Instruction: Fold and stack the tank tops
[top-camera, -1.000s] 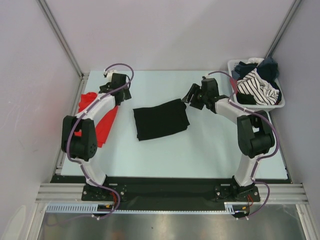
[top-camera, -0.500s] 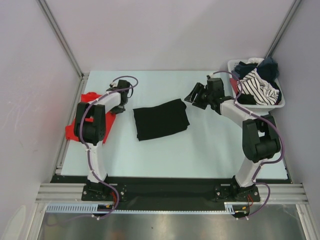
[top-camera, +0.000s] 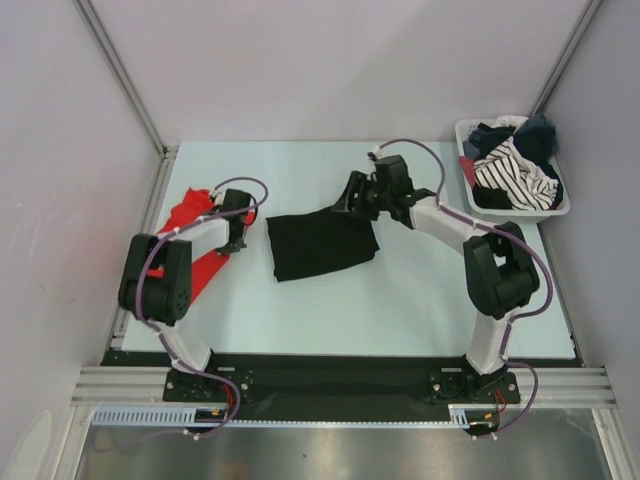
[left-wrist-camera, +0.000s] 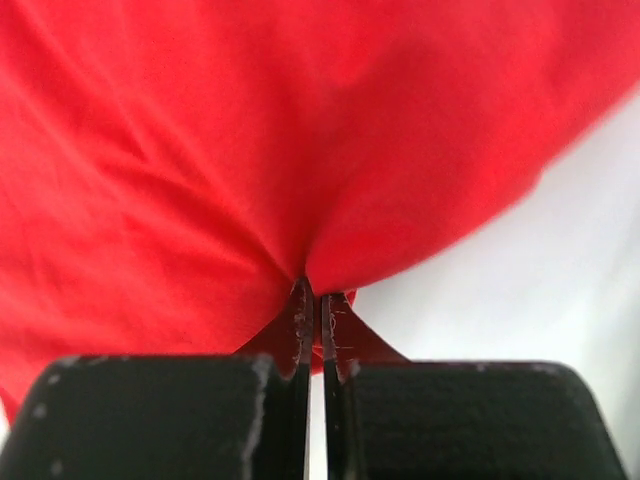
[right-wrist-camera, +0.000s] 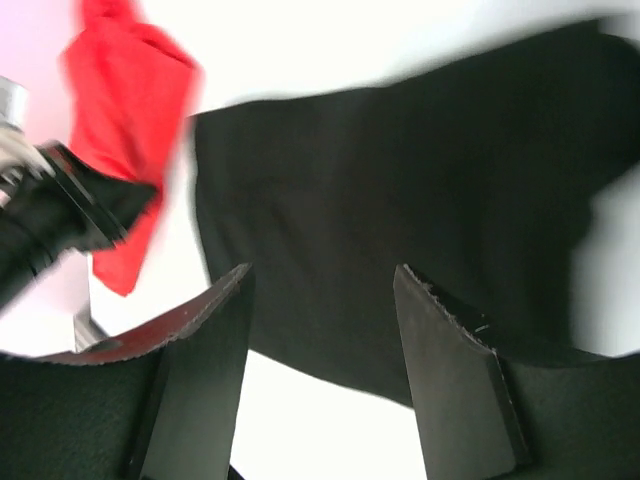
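Note:
The red tank top (top-camera: 183, 215) lies crumpled at the table's left edge. My left gripper (top-camera: 236, 212) is shut on a fold of it. In the left wrist view the fingertips (left-wrist-camera: 303, 305) meet with red tank top (left-wrist-camera: 200, 170) pinched between them. The black tank top (top-camera: 320, 243) lies folded flat at mid-table. My right gripper (top-camera: 350, 194) hovers over its far right corner, open. In the right wrist view the open right gripper (right-wrist-camera: 325, 285) frames the black tank top (right-wrist-camera: 400, 170), with nothing between the fingers, and the red tank top (right-wrist-camera: 125, 110) shows at upper left.
A white basket (top-camera: 563, 205) with striped and dark clothes (top-camera: 515, 165) stands at the back right corner. Walls and metal frame posts close in the table on the left, back and right. The left arm (right-wrist-camera: 50, 220) shows at the left of the right wrist view.
My left gripper has closed from open onto the red tank top's edge. My right arm has swung left from near the basket to above the black tank top's corner, still open.

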